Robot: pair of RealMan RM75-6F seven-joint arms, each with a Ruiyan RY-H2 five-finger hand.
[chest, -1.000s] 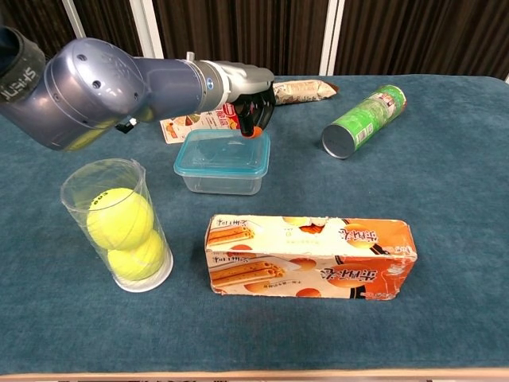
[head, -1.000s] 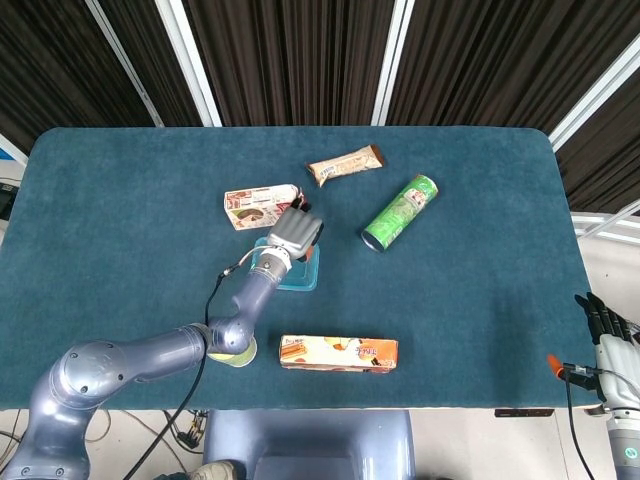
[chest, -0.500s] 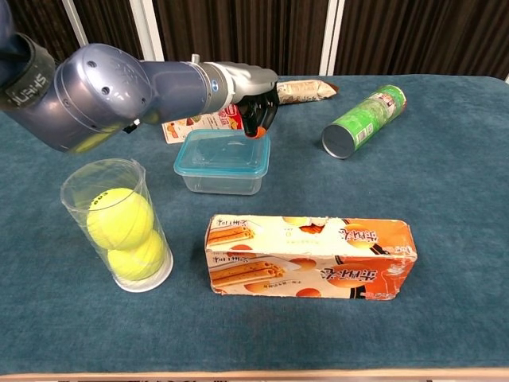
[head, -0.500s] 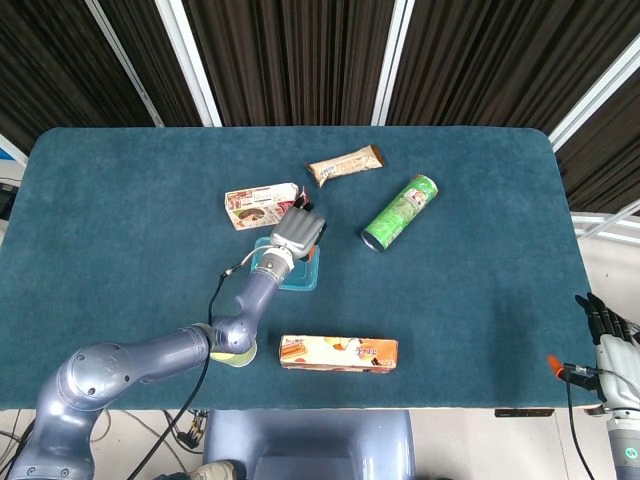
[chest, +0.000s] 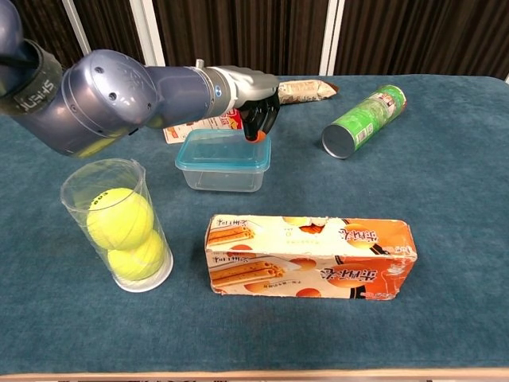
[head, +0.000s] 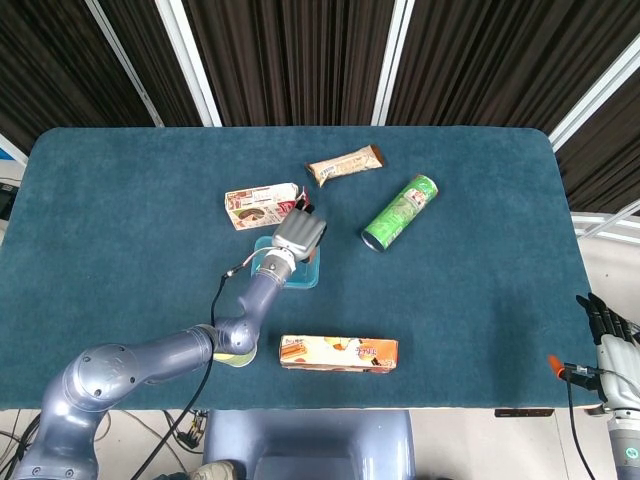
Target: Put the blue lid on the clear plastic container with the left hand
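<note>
The clear plastic container (chest: 222, 177) stands mid-table with the blue lid (chest: 224, 149) lying flat on top of it. My left hand (chest: 253, 107) hangs over the lid's far right corner, fingers bent down, and an orange fingertip (chest: 254, 134) touches the lid's rim there. From above, the left hand (head: 298, 236) covers the far part of the container (head: 300, 277). It grips nothing. My right hand (head: 611, 335) rests off the table at the lower right, fingers extended, holding nothing.
A clear tube of tennis balls (chest: 119, 227) stands front left, under my left forearm. An orange snack box (chest: 310, 259) lies in front of the container. A green can (chest: 364, 119) lies on its side at right, a snack bar (chest: 306, 90) at the back, a red-white carton (chest: 199, 126) behind the container.
My left hand has stayed almost still at the lid's far edge, fingertips staying on the rim. The lid stays on the container. The right hand has not moved.
</note>
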